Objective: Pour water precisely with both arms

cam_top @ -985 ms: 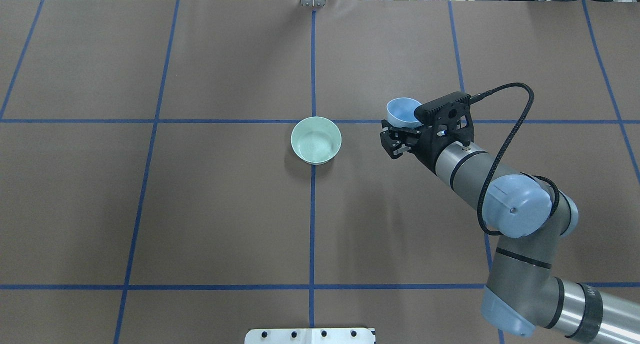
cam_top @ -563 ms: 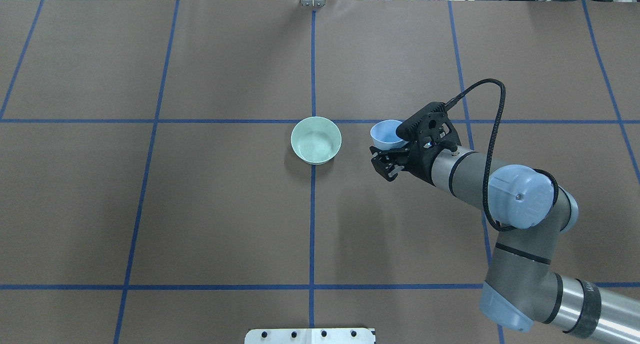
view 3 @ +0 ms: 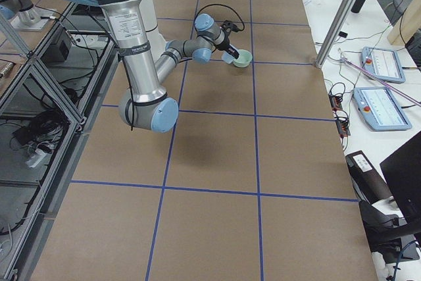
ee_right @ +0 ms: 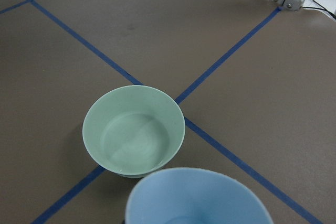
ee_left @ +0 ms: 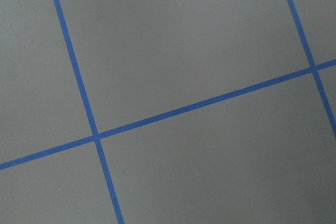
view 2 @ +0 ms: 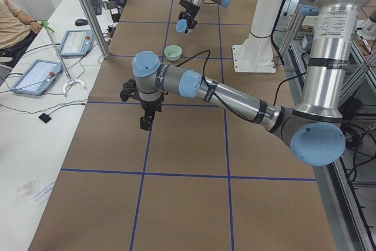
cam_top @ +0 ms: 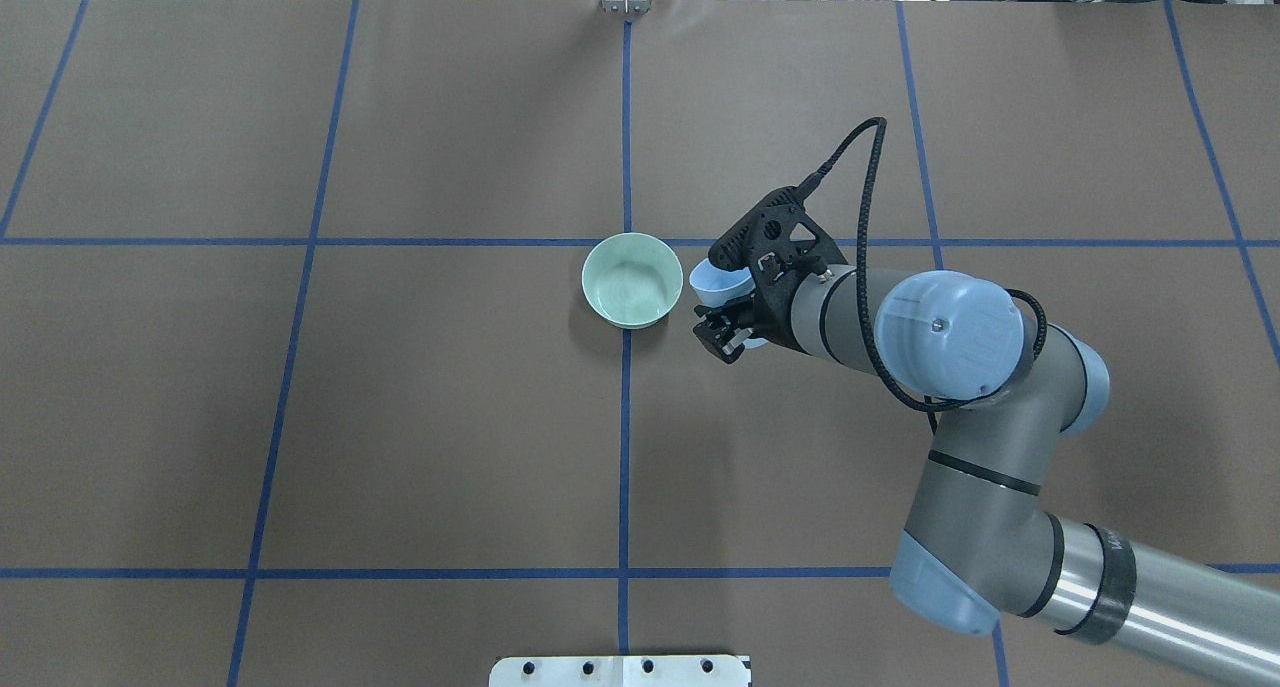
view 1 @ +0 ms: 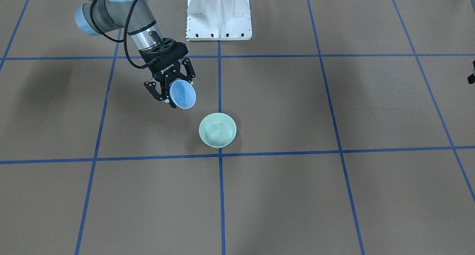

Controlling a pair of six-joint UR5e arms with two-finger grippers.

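Note:
My right gripper (view 1: 171,95) is closed around a light blue bowl (view 1: 182,94) and holds it above the table, tilted toward a pale green bowl (view 1: 217,130). In the overhead view the blue bowl (cam_top: 715,285) is just right of the green bowl (cam_top: 632,279), which stands at the table's centre on a blue tape line. The right wrist view shows the green bowl (ee_right: 134,129) just beyond the blue bowl's rim (ee_right: 197,198). My left gripper (view 2: 144,123) hangs over bare table far to the left; it is open.
The brown table cover carries a grid of blue tape lines (cam_top: 625,447). The white pedestal (view 1: 219,13) stands at the robot's side of the table. A metal post (view 2: 88,16) and operator tablets (view 2: 35,74) stand beyond the far edge.
My right gripper has carried the blue bowl left and a little toward the robot, from well right of the green bowl to right beside its rim.

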